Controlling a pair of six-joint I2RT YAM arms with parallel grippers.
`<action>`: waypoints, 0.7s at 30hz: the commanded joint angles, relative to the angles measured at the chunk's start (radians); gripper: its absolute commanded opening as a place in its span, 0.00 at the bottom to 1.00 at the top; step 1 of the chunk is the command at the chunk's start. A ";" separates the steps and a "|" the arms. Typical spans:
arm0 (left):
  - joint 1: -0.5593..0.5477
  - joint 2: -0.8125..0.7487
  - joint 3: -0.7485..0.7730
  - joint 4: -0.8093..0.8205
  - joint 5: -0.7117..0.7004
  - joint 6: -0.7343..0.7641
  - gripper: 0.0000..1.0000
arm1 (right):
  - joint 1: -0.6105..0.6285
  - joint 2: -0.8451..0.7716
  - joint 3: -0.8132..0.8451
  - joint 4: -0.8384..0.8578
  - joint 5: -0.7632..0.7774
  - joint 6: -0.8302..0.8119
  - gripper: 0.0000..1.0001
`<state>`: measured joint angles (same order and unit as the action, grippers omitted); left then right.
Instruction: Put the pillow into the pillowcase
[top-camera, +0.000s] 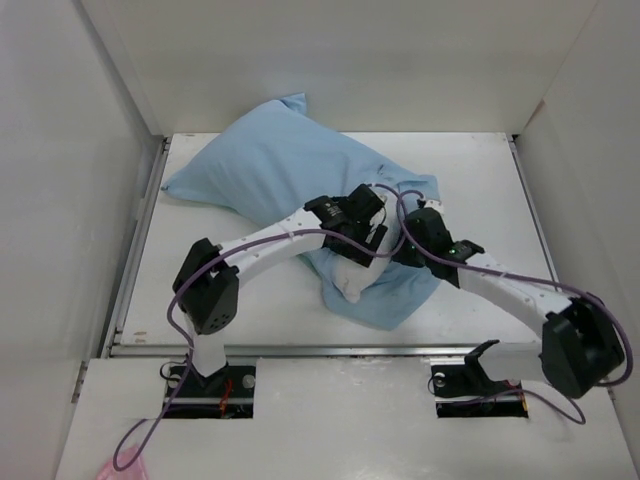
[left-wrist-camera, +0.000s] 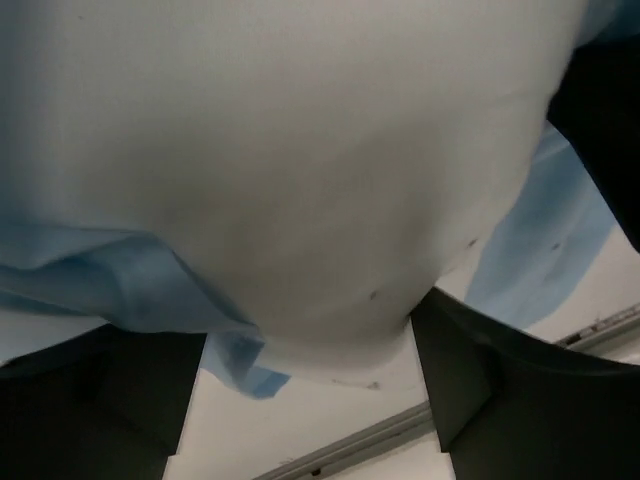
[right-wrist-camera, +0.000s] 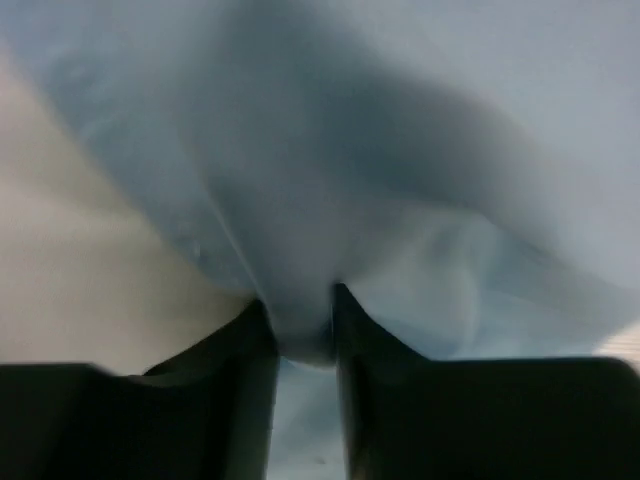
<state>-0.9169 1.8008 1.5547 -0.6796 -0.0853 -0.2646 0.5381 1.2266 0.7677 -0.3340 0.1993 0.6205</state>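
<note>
From the top, the pale blue pillowcase (top-camera: 270, 170) lies slanted across the white bench (top-camera: 260, 315), with its far corner near the back wall. It looks fat and full. The pillow (top-camera: 350, 287) is mostly inside it, and only a small white end pokes out at the near side. The left arm (top-camera: 270, 240) and the right arm (top-camera: 500, 285) both reach in to that near end, and their black heads sit close side by side on the cloth. In the left wrist view, the white pillow (left-wrist-camera: 300, 170) fills almost the whole picture. The left jaws stand wide open, with one dark finger (left-wrist-camera: 100, 400) low on each side and the round end of the pillow bulging down between them. Blue pillowcase (left-wrist-camera: 120, 285) cloth hangs at the left and right of the pillow. In the right wrist view, the right jaws are nearly closed. The two dark fingers (right-wrist-camera: 375, 400) pinch a fold of the blue pillowcase (right-wrist-camera: 300, 330) between them, and more blue cloth fills the picture above.
</note>
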 joint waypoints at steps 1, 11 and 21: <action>0.000 0.032 0.066 -0.048 -0.074 -0.015 0.74 | 0.006 0.095 0.022 0.210 0.064 0.021 0.25; 0.067 0.202 0.347 0.118 -0.010 -0.021 0.00 | 0.042 -0.227 0.053 -0.167 -0.189 -0.137 0.00; 0.096 0.442 0.654 0.190 0.022 -0.154 0.00 | 0.042 -0.314 0.355 -0.255 -0.653 -0.291 0.00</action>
<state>-0.8692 2.2154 2.1452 -0.7116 0.0097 -0.3496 0.5545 0.9134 0.9985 -0.5411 -0.1642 0.3866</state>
